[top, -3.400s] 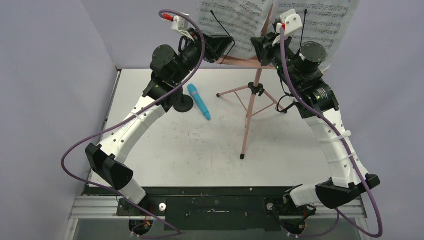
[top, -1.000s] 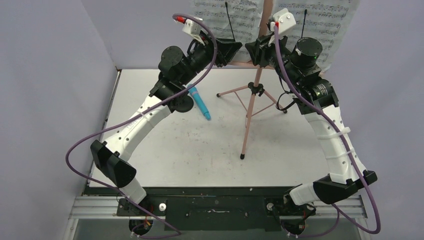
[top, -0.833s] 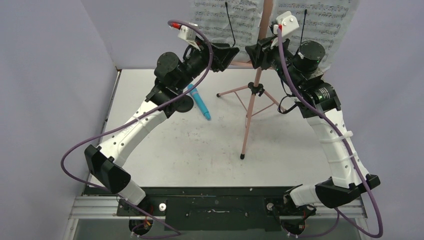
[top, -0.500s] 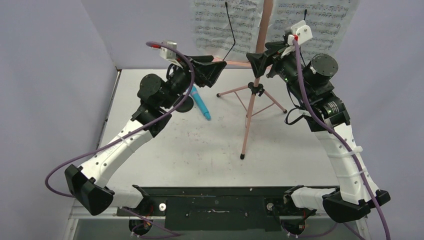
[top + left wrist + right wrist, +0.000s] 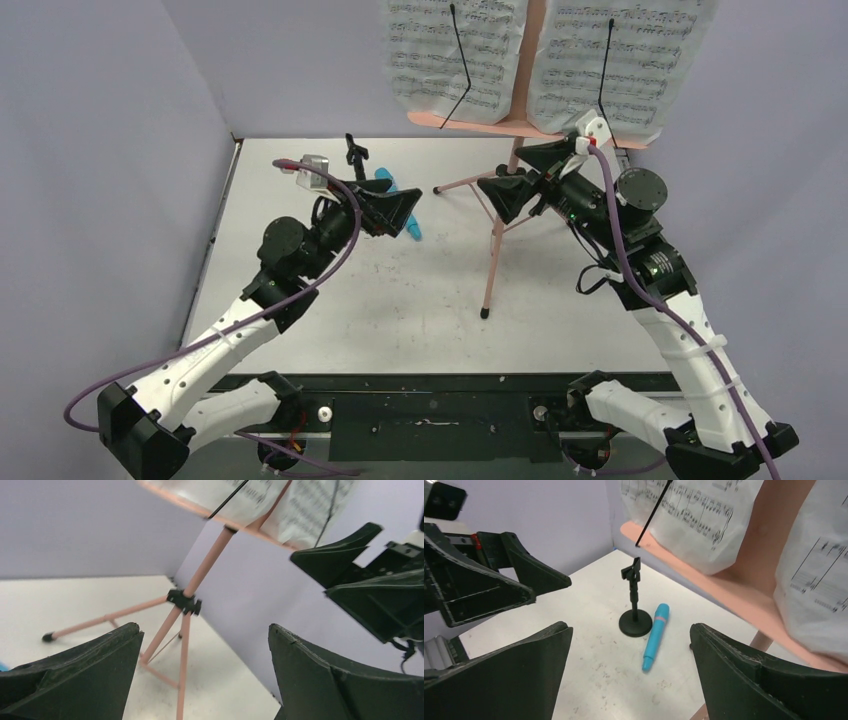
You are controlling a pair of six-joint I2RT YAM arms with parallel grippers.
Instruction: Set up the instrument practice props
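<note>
The pink music stand [image 5: 497, 240] stands upright on its tripod legs at the back of the table. Two white sheet-music pages [image 5: 455, 50] rest on its tray under black wire holders. The blue microphone [image 5: 655, 636] lies flat next to the small black mic stand [image 5: 635, 622], which is upright and bare. My left gripper [image 5: 405, 212] hovers open above the microphone and hides its middle from above. My right gripper [image 5: 498, 168] is open beside the stand's pole, under the tray. Neither holds anything, and the two face each other.
Lilac walls close in the table on the left, back and right. The music stand's legs [image 5: 150, 645] spread over the back middle of the table. A black rail [image 5: 430, 410] with the arm bases runs along the near edge.
Both grippers have opened and let go at the music stand's tray. Both arms have drawn back and down toward the near side. The pages stay on the stand.
</note>
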